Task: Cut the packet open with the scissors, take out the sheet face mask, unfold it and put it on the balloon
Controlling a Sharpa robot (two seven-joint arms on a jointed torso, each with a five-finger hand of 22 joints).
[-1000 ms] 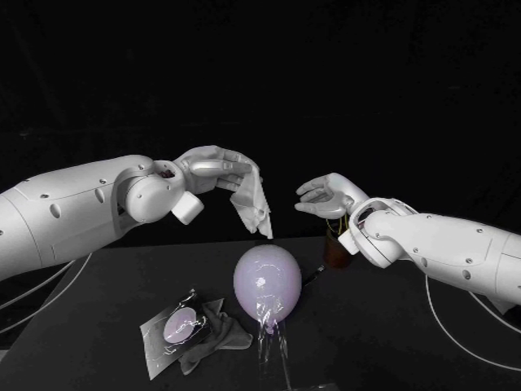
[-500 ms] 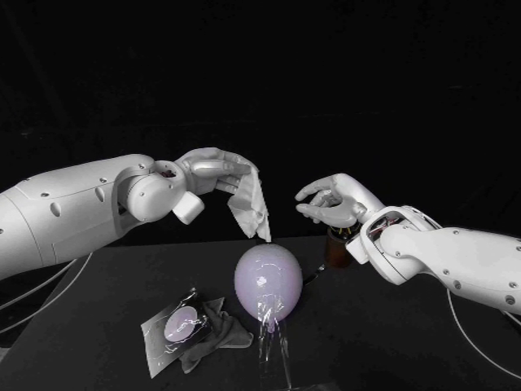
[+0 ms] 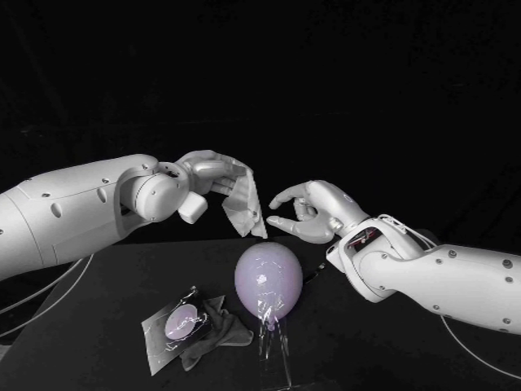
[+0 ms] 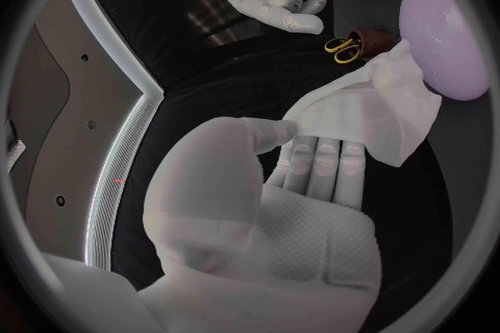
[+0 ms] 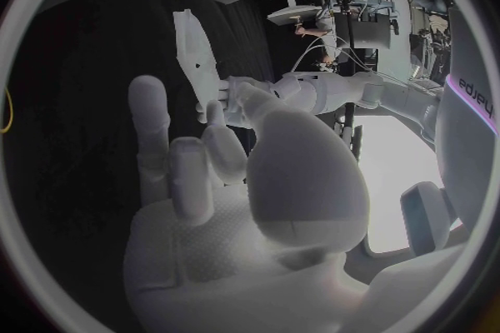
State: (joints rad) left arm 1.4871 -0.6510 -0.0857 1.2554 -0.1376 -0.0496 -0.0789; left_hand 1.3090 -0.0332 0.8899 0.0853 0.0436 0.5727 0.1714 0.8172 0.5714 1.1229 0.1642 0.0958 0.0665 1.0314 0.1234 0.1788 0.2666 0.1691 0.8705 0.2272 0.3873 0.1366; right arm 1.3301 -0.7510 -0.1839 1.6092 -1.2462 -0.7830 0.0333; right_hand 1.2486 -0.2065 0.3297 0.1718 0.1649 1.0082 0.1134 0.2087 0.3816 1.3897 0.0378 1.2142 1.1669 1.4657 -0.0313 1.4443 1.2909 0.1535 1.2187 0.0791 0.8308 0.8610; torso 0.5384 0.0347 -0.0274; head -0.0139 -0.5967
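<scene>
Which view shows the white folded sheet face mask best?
The left wrist view: the white folded sheet face mask lies broad, held by the left hand. The head view shows it smaller, hanging; the right wrist view, edge-on.

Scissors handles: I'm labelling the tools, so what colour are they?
Yellow. The scissors handles show best in the left wrist view.

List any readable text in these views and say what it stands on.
No text can be quoted.
Print on the packet: too small to read.
Lettering on the white casing, right wrist view: turned and cut off, unreadable.
No text seen on the scissors, mask or balloon.
</scene>
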